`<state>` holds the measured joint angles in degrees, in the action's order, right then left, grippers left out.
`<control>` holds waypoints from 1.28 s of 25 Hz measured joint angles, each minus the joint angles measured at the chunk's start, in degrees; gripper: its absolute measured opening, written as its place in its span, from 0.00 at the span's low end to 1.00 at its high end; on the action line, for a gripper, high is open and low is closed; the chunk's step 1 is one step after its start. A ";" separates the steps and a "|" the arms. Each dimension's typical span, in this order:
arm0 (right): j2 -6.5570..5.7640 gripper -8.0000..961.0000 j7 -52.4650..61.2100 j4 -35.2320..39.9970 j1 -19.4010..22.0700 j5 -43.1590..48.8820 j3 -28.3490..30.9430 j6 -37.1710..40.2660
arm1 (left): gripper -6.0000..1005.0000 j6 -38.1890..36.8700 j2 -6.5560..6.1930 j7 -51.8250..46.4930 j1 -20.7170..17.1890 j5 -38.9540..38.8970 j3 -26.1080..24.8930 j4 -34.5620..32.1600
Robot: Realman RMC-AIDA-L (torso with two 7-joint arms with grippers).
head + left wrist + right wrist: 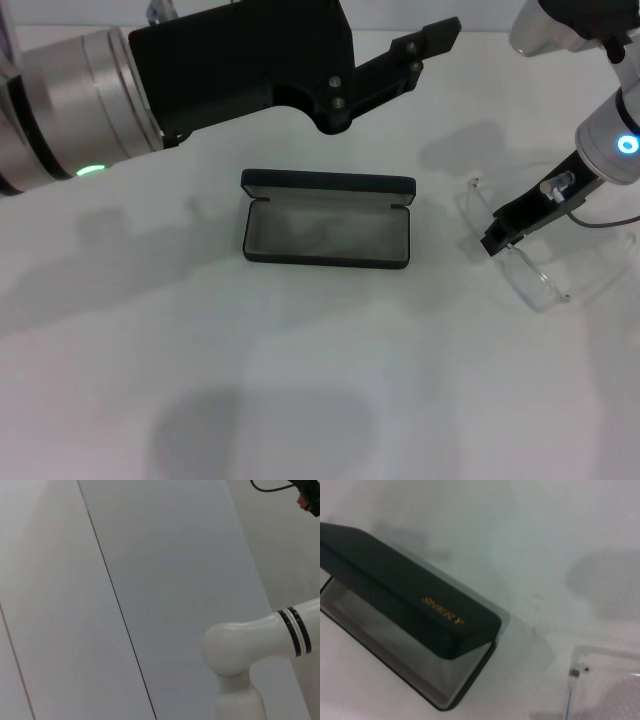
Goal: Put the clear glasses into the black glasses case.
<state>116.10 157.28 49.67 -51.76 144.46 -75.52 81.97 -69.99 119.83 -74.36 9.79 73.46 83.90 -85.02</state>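
Note:
The black glasses case [325, 232] lies open in the middle of the white table, its lid standing up at the far side and its grey lining bare. In the right wrist view the case [410, 600] shows its lid with orange lettering. The clear glasses [540, 285] lie on the table to the right of the case, and one corner of the clear glasses [600, 680] shows in the right wrist view. My right gripper [497, 238] is down at the glasses' near-case end. My left gripper [430, 45] hangs high above the table, behind the case.
The white table [300, 400] stretches wide in front of the case. My left arm [150, 90] spans the top left of the head view. The left wrist view shows wall panels, a white arm link [250, 645] and a dark part with a cable.

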 joint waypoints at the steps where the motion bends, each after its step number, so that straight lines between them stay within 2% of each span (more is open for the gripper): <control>1: 0.01 0.25 0.00 0.04 0.03 -0.03 -0.05 0.24 | 0.40 -0.02 0.00 0.00 -0.05 -0.06 -0.01 0.14; 8: 0.06 0.23 0.00 0.78 0.80 -0.13 -0.26 1.61 | 0.39 -0.07 -0.03 0.00 -0.06 -0.29 -0.07 1.71; 14: 0.09 0.21 0.05 10.21 6.48 -1.36 -3.78 2.08 | 0.39 -0.19 -0.04 0.01 -0.06 -0.78 -0.78 2.85; 21: -0.08 0.18 -0.28 26.47 16.85 -1.73 -5.19 5.11 | 0.38 -3.18 -0.04 -0.55 -0.01 -3.07 -2.03 4.85; 24: -0.30 0.16 -1.84 34.38 23.23 -3.93 -4.88 5.54 | 0.38 -5.99 -0.04 -2.00 0.34 -4.94 -3.45 6.69; 29: -0.43 0.13 -9.71 47.73 34.64 -13.45 -0.32 5.77 | 0.38 -11.64 -0.04 -4.34 0.13 -7.37 -6.41 9.15; 32: -0.38 0.13 -17.48 51.71 39.02 -23.25 3.79 7.16 | 0.38 -15.79 -0.05 -5.88 -0.05 -8.72 -8.28 11.05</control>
<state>115.72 139.80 101.37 -12.73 121.21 -71.74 89.14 -85.78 119.78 -80.24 9.75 64.74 75.61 -73.97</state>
